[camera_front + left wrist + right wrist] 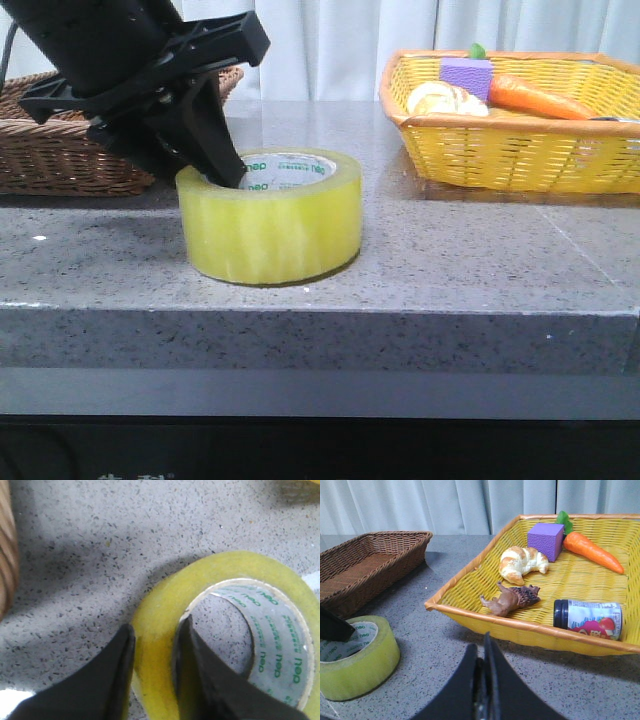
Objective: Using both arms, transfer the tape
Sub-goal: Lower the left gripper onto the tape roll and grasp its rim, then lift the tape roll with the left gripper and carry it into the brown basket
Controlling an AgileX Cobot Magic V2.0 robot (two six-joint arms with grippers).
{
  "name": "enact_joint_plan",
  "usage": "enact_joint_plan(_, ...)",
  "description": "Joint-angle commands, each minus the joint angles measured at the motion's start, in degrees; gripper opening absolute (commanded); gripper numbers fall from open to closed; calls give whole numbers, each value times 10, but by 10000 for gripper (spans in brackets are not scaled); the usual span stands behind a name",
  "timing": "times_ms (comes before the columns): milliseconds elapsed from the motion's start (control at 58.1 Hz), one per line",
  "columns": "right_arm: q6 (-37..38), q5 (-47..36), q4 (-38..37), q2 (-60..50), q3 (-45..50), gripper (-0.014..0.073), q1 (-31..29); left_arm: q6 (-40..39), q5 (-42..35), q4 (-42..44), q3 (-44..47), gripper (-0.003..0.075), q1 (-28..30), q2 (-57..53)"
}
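The tape (270, 215), a wide yellow roll with a white core and green lettering, lies flat on the grey stone table (450, 260), left of centre. My left gripper (205, 165) comes down on its left side. In the left wrist view one finger (200, 675) is inside the core and the other is outside, and the left gripper (156, 630) is still closing on the yellow wall. My right gripper (482, 642) is shut and empty. It hovers over the table between the tape (360, 665) and the yellow basket. It is out of the front view.
A brown wicker basket (60, 140) stands at the back left, close to the left arm. A yellow basket (520, 150) at the back right holds a carrot (592, 552), a purple cube (546, 540), a croissant (520, 562), a toy animal (510, 600) and a jar (590, 619).
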Motion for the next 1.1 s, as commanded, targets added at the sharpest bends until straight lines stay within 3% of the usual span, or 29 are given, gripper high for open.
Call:
enact_joint_plan(0, -5, -50, 1, 2, -15, -68, -5, -4, -15, -14, -16, 36, -5, -19)
enact_joint_plan(258, -5, -50, 1, 2, -15, -68, -5, -4, 10, -17, -43, 21, -6, -22)
enact_joint_plan(482, -5, -52, 1, 2, -15, -68, -5, -4, 34, -16, -105, 21, -34, -44)
enact_joint_plan(637, -5, -52, 1, 2, -15, -68, -5, -4, 47, 17, -168, 21, -21, -55)
enact_joint_plan(809, -5, -54, 1, 2, -15, -68, -5, -4, 52, 58, -234, 21, 53, -55)
enact_joint_plan(1084, -5, -54, 1, 2, -15, -68, -5, -4, 42, 72, -243, 21, 213, -45)
